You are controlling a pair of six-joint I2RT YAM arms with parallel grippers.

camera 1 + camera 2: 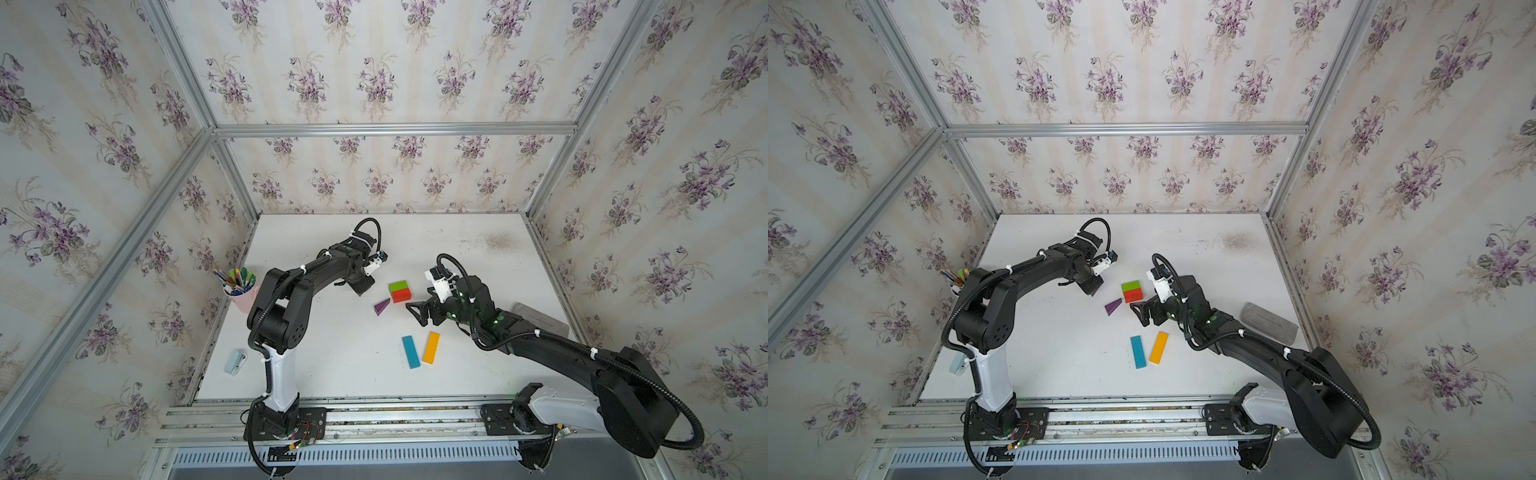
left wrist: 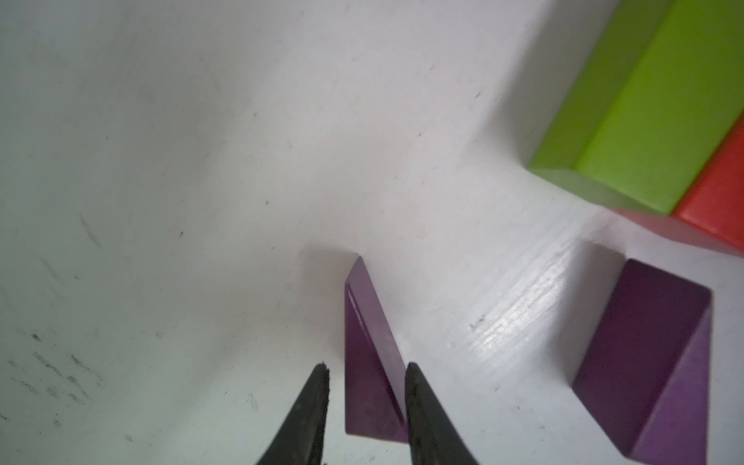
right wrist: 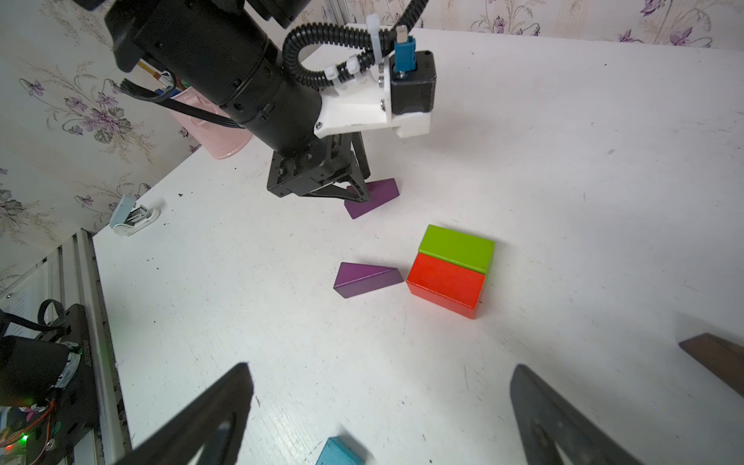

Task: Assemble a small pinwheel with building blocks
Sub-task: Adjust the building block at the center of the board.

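A green block (image 1: 398,286) and a red block (image 1: 401,295) lie pressed together as a square mid-table. One purple wedge (image 1: 381,306) lies just in front of them to the left. My left gripper (image 2: 366,368) straddles another purple wedge (image 2: 368,362) on the table. One finger touches it and the other stands a small gap off. My right gripper (image 3: 382,368) hovers wide open to the right of the square, holding nothing. A blue bar (image 1: 410,352) and an orange bar (image 1: 431,347) lie nearer the front. The end of a brown wedge (image 3: 720,358) shows beside my right gripper.
A pink cup of pens (image 1: 243,295) stands at the left edge behind my left arm. A pale blue clip-like object (image 1: 235,361) lies front left. A grey pad (image 1: 1268,320) sits by the right wall. Walls close in the table on three sides.
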